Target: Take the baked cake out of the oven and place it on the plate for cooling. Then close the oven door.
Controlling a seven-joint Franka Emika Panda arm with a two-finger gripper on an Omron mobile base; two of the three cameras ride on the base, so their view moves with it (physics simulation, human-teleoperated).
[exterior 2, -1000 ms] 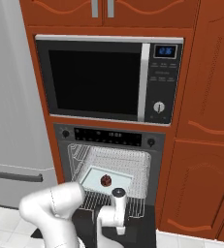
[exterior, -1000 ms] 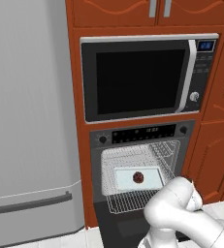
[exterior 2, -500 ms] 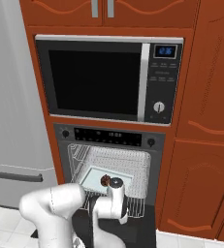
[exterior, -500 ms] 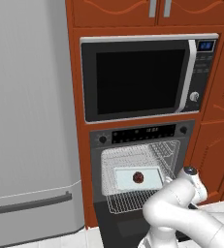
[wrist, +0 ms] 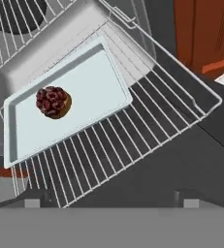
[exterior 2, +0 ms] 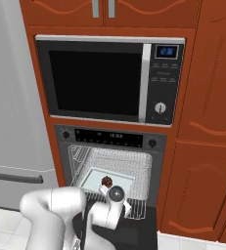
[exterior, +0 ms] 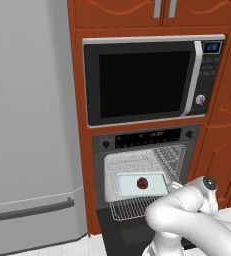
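The baked cake (wrist: 52, 102), a small dark reddish-brown lump, sits on a pale tray (wrist: 89, 77) resting on the pulled-out wire rack (wrist: 147, 126). From the base views the cake (exterior: 142, 183) (exterior 2: 106, 182) lies inside the open black oven (exterior: 147, 138) (exterior 2: 109, 135). The oven door (wrist: 181, 164) (exterior 2: 134, 234) is dropped down flat below the rack. My gripper (wrist: 111, 201) is open, hovering over the rack's front edge, with the cake ahead and to the left of it, untouched. Nothing is between the fingers. The plate is out of view.
A silver-trimmed microwave (exterior: 142, 80) (exterior 2: 100, 80) is built in above the oven. A grey fridge (exterior: 27, 125) stands to the left, and red-brown cabinet panels (exterior 2: 202, 146) stand to the right. The rack's raised side wires border the tray.
The jaws have spread wider. The hand has lifted a little from over the lowered door and turned toward the rack. Cake and tray have not moved.
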